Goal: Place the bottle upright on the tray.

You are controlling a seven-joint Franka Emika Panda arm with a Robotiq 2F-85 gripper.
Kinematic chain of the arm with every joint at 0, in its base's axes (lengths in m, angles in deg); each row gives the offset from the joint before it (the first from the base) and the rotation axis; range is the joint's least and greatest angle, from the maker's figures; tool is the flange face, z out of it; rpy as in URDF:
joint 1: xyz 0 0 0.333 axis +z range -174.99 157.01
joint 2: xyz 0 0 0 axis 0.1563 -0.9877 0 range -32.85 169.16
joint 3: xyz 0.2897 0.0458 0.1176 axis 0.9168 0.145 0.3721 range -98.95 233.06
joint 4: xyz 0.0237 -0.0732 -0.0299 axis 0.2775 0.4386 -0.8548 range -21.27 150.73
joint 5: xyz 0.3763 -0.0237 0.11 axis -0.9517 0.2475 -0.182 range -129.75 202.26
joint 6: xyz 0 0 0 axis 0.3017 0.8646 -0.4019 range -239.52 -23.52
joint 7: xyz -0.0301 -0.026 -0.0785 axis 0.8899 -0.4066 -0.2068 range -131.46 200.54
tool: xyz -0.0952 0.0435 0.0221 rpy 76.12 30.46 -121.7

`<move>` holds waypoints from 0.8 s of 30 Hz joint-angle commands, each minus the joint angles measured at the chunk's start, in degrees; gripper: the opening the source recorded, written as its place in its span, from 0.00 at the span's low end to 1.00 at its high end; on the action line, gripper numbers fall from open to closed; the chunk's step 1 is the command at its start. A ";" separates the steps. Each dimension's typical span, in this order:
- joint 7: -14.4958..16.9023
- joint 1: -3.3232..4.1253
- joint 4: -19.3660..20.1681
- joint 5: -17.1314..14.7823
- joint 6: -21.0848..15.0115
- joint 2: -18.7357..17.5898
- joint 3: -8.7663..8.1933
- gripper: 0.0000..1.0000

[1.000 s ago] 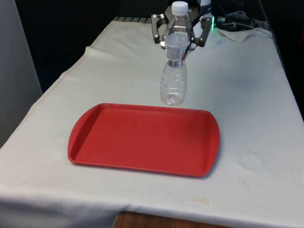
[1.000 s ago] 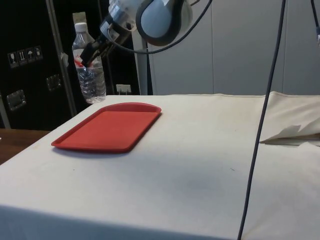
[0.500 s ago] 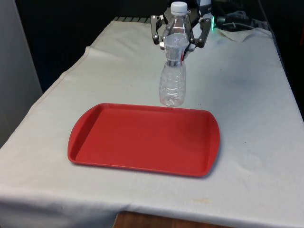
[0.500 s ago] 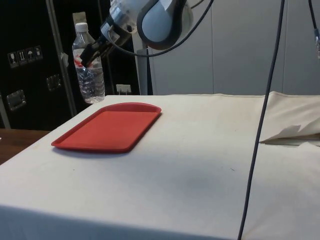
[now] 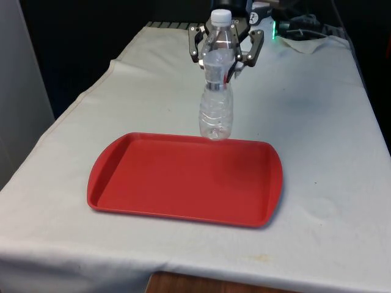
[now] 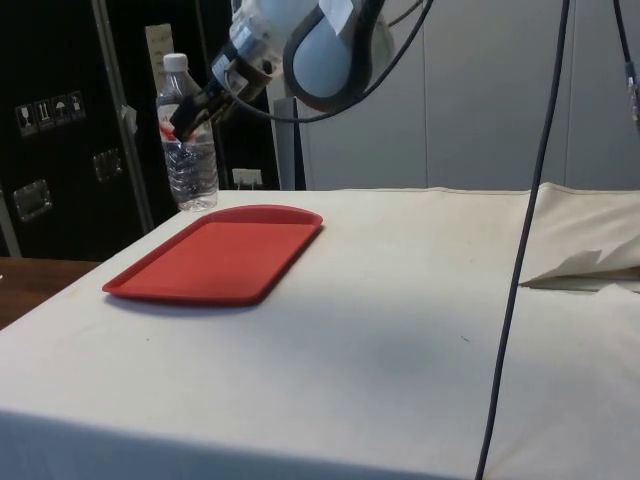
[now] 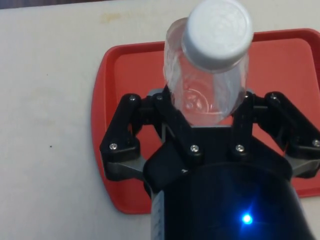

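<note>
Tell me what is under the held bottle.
Under the bottle, held upright in the gripper, lies the red tray's far rim. The tray patch directly beneath its base is bare.

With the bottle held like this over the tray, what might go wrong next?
1. The black pincer grips the clear plastic bottle with a white cap high up, near its neck, so its long lower body could swing or tilt on touchdown.
2. The bottle's base hangs near the far rim of the red plastic tray; lowered here, it may catch the raised edge and tip.
3. The bottle looks nearly empty, so it may topple once released.
</note>
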 commanded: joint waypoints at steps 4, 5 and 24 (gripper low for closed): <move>-2.18 -1.03 0.23 0.80 -3.04 -1.20 1.03 0.35; -2.35 -1.09 0.17 0.80 -3.44 -1.49 0.97 0.35; -6.25 -2.75 -2.86 2.01 -3.84 -6.30 0.69 0.35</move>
